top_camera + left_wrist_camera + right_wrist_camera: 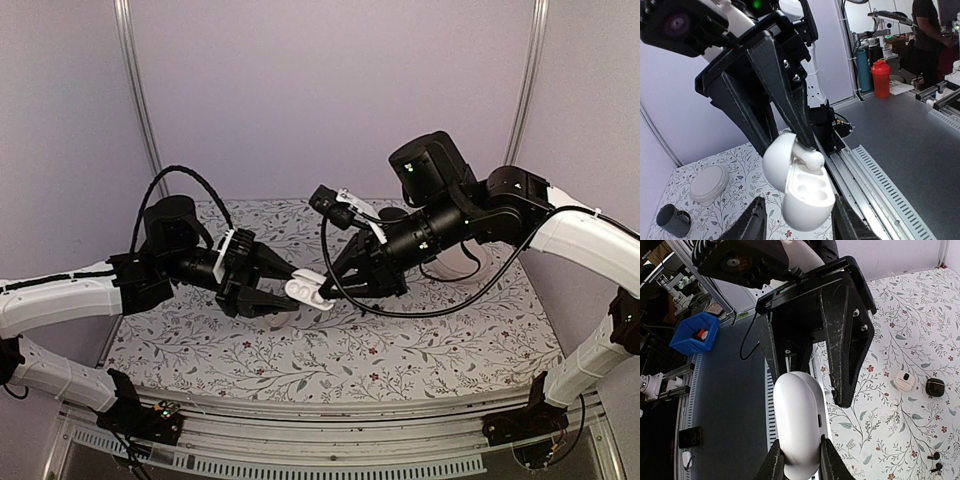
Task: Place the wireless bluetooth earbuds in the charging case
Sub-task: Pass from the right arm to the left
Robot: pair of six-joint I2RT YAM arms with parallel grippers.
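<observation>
The smooth white charging case (807,195) is held above the flower-printed tabletop (400,350), between both pincers. The left wrist view shows it hinged open with two moulded wells showing, and the left pincer (800,227) is part open around its lower half. The right wrist view shows only the glossy, rounded back of the lid, with the right pincer (801,467) clamped on it. Only that view shows the tiny black earbuds (935,457) lying on the tabletop, apart from a round black case (935,387) and a small white case (904,381).
</observation>
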